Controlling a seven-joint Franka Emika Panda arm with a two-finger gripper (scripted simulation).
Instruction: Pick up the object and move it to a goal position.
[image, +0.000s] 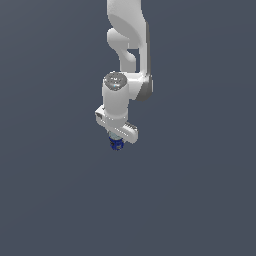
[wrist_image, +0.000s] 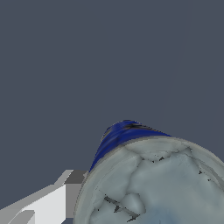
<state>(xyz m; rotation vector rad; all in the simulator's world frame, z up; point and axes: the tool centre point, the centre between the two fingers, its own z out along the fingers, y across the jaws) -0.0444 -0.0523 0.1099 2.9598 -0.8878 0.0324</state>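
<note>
Object (image: 116, 144): small blue tapered cup, pale crinkled top filling the lower right of the wrist view (wrist_image: 153, 183), held directly beneath the gripper (image: 117, 141), whose fingers appear clamped on it. Pickup judged done or nearly so; carrying to the goal remains, no goal marker visible. Arm (image: 127, 30): smooth white casing. Ground: plain grey.

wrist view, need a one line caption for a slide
Close-up of the blue cup and its pale top, one white gripper finger beside it.
</note>
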